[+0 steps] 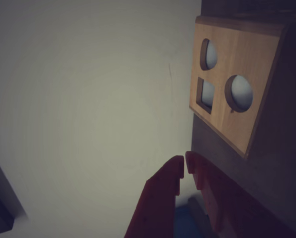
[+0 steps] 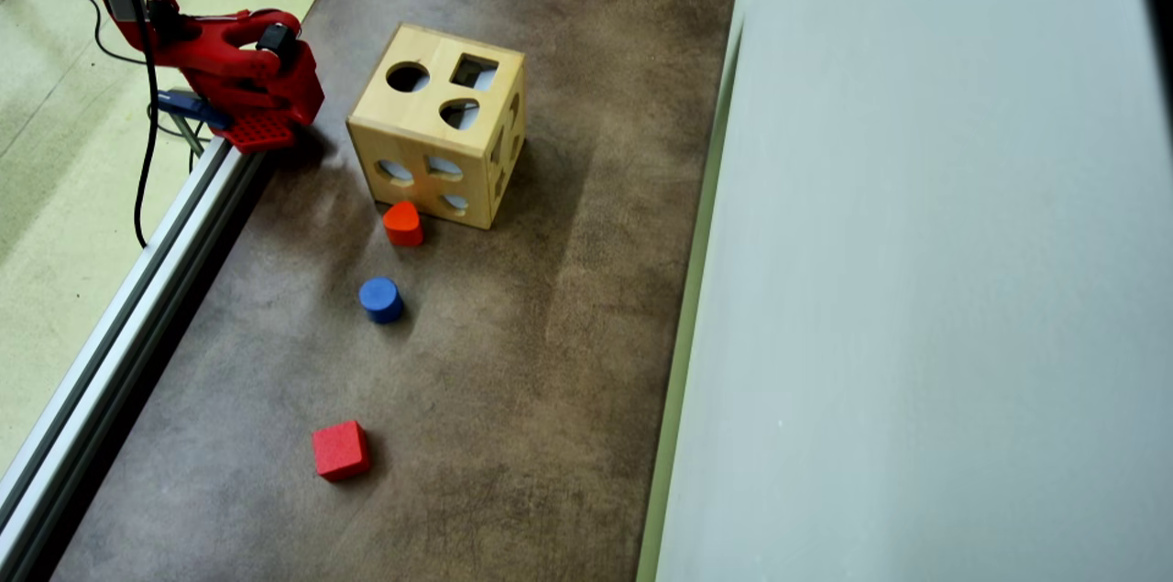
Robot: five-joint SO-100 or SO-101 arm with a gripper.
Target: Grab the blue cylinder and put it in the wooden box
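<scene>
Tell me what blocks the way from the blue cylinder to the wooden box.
In the overhead view, the red-orange block sits between the cylinder and the box, close against the box's near face. The top holes are clear from above.

Wrist view dim, soft; overhead bright, sharp.

Blue cylinder [image 2: 380, 298]: upright on one flat end, on the brown tabletop. Wooden box [image 2: 438, 126]: light-wood cube with shape cut-outs, standing apart from the cylinder.
</scene>
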